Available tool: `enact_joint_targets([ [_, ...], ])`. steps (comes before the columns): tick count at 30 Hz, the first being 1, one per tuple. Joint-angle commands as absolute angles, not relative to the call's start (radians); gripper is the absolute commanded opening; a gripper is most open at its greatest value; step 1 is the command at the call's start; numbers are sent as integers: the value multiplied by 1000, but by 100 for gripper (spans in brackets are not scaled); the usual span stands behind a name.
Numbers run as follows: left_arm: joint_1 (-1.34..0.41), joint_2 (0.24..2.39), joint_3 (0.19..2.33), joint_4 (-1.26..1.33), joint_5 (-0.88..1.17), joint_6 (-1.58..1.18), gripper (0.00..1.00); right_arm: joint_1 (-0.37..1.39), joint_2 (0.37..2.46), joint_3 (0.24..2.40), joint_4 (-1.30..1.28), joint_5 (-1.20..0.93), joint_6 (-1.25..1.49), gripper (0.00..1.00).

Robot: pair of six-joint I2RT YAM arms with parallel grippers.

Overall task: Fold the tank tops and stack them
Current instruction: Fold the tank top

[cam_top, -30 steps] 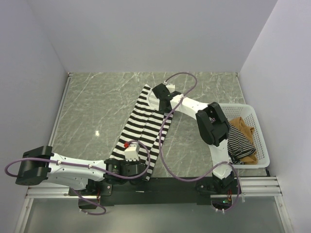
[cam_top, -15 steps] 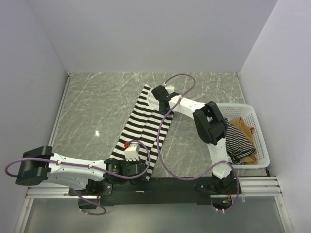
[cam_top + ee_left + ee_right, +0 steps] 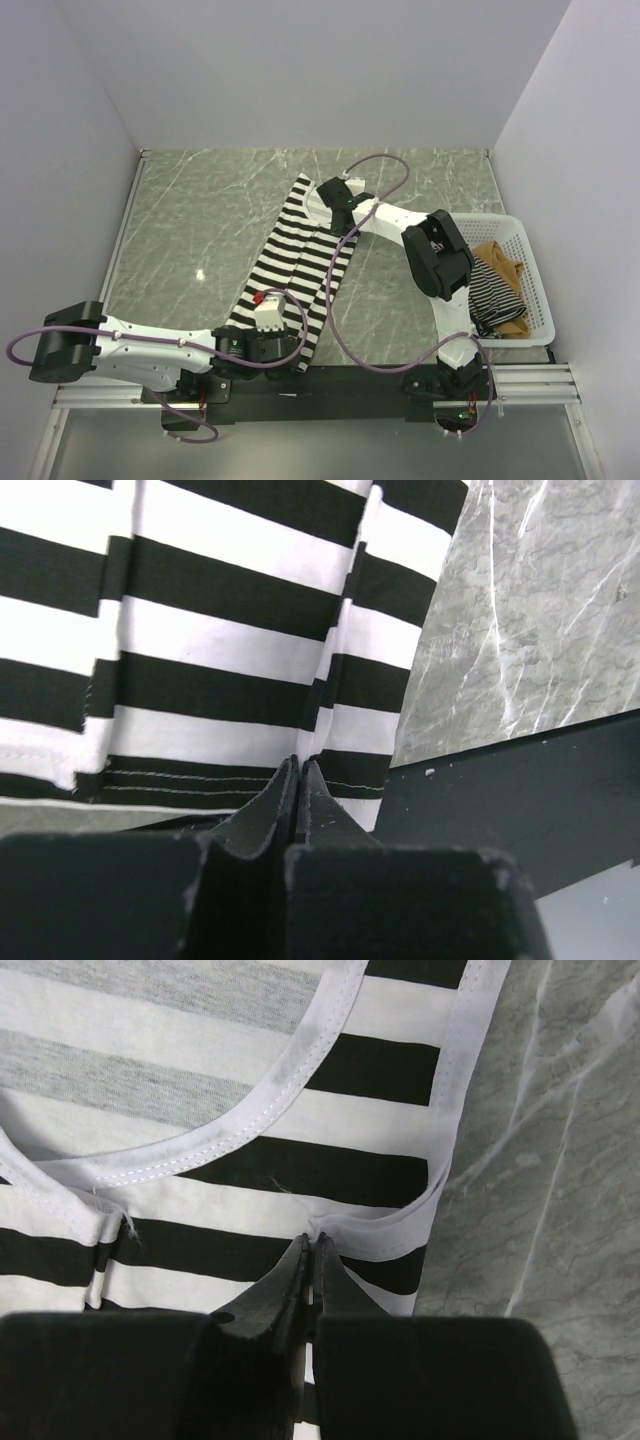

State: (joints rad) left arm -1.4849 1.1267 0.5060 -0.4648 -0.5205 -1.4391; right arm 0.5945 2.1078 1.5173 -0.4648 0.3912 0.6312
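The wide-striped tank top (image 3: 296, 255) lies in a long band from far centre to the near edge, barely shifted in the last second. The left gripper (image 3: 298, 777) is clamped on its near hem. The right gripper (image 3: 311, 1252) pinches the far armhole trim, nudged slightly right, likely tensioning before a fold. 2 more tops wait in the basket (image 3: 541, 300) at right.
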Motion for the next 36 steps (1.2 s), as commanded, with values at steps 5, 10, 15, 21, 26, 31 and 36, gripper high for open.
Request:
enact_joint_targets([
  [5,-1482,999,517,-583,-563,-1494,1,598,2023,1571,-491,410,617,0],
  [10,-1482,974,503,-626,-568,-1525,1,623,2060,1664,-515,402,600,0],
  [15,-1482,948,474,-669,-558,-1577,1,640,2103,1730,-525,390,595,0],
  [21,-1482,887,446,-744,-561,-1638,1,649,2147,1790,-526,370,589,0],
  [26,-1482,845,437,-808,-574,-1692,1,653,2183,1824,-534,354,592,0],
  [31,-1482,831,430,-840,-584,-1704,1,653,2204,1832,-523,345,597,0],
  [36,-1482,830,431,-874,-597,-1744,1,653,2207,1825,-500,339,601,0],
])
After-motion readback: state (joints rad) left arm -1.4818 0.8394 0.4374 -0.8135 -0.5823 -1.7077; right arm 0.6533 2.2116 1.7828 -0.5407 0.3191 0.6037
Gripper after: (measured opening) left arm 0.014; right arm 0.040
